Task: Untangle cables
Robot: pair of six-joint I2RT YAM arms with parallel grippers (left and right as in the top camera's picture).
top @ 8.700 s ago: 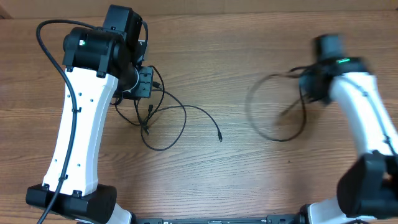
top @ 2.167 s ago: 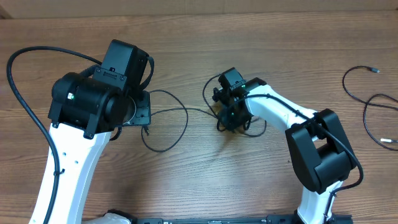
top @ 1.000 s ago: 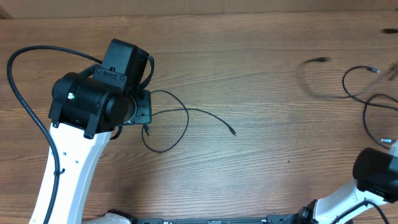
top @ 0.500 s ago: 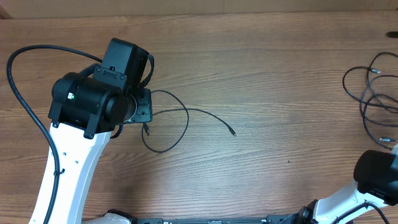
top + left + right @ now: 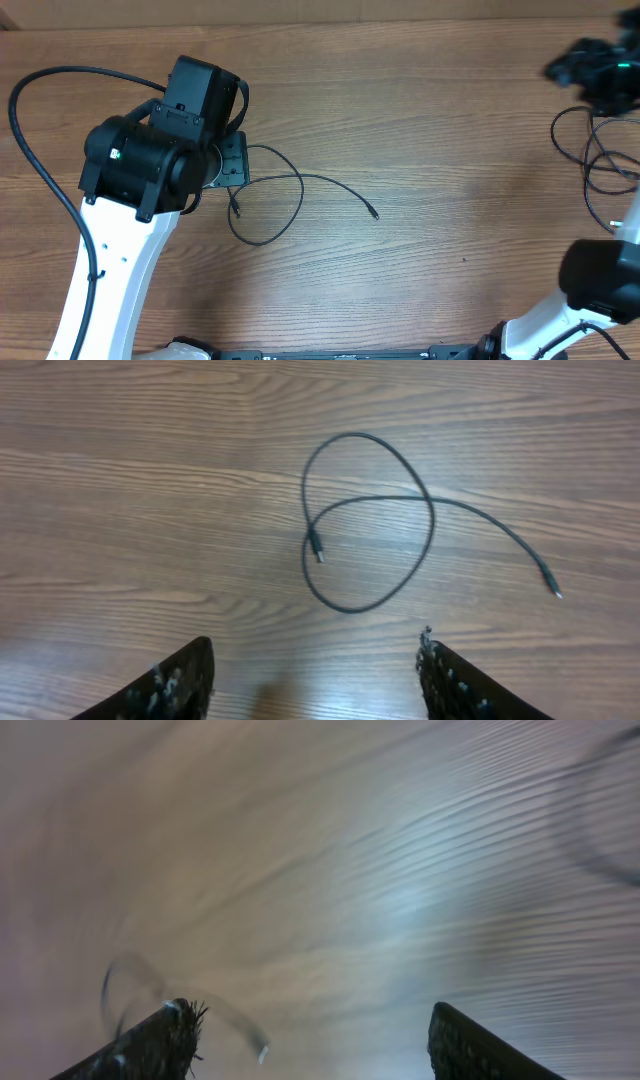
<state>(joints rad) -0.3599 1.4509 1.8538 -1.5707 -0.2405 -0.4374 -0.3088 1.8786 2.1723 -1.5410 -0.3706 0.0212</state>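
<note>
One black cable [image 5: 320,177] lies in a loose loop on the wooden table just right of my left gripper [image 5: 234,160]. The left wrist view shows this cable [image 5: 431,525] ahead of the left gripper [image 5: 315,682], whose jaws stand open and empty above the wood. More cables [image 5: 554,135] lie in overlapping loops at the right table edge. My right gripper [image 5: 588,70] hovers at the far right back, blurred. In its own view the right gripper [image 5: 315,1045] is open; a blurred cable [image 5: 235,1020] with a pale plug tip passes beside the left finger.
The thick black wire [image 5: 30,85] of the left arm arcs over the table's left side. The right arm's white link and base [image 5: 600,280] stand at the lower right. The table's back edge [image 5: 320,22] runs along the top.
My right arm has swung up into view at the top right and its jaws have opened. The cable it carried has joined the loops at the right edge. The left gripper shifted slightly.
</note>
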